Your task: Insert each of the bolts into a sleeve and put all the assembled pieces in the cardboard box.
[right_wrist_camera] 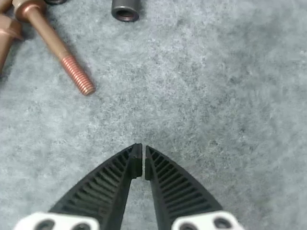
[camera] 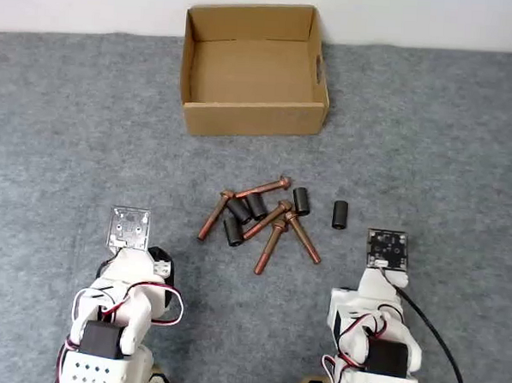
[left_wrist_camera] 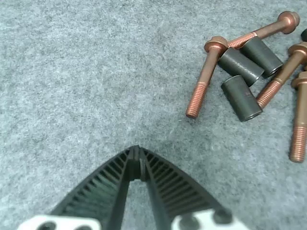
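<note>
Copper-coloured bolts (camera: 302, 237) with flanged heads and threaded ends lie in a loose heap with short, dark, tubular sleeves (camera: 340, 215) at the centre of the high view, on the grey felt-like bench (camera: 69, 147). The cardboard box (camera: 251, 118) stands at upper centre. The left end effector (left_wrist_camera: 136, 151) and the right end effector (right_wrist_camera: 143, 148), black and ribbed, have their tips touching.

Closed right pincer (right_wrist_camera: 143, 149) near copper bolt (right_wrist_camera: 56, 47)
</note>
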`<state>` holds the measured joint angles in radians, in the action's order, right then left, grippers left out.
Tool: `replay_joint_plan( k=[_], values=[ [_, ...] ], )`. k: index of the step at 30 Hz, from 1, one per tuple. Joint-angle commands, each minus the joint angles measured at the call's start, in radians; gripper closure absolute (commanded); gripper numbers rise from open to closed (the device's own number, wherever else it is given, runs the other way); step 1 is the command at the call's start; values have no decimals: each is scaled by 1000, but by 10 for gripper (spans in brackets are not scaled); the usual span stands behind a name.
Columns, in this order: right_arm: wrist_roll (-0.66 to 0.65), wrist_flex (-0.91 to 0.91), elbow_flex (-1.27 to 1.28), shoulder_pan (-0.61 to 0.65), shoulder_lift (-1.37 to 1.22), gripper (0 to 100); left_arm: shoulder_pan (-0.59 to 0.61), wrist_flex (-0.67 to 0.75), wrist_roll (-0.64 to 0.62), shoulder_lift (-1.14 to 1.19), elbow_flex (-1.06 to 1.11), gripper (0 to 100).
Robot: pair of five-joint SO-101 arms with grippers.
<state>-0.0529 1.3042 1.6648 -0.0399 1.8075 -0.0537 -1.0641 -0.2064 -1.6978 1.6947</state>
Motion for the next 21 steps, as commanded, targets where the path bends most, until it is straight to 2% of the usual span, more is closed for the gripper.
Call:
replay_joint_plan(
  k=[1,3,13,17,21],
  values=[
    [-186,1,-121,2,5,990,3,-8,-6,-8,-4,995],
    [-230,2,-201,4,4,991,3,-8,-6,-8,-4,995],
    [-270,-21,-414,45,-33,991,3,-8,-6,-8,-4,995],
    [-250,-61,-514,93,-213,990,3,-8,-6,-8,-4,995],
    [-184,-119,-675,96,-513,987,3,-8,-6,-8,-4,995]
  ],
)
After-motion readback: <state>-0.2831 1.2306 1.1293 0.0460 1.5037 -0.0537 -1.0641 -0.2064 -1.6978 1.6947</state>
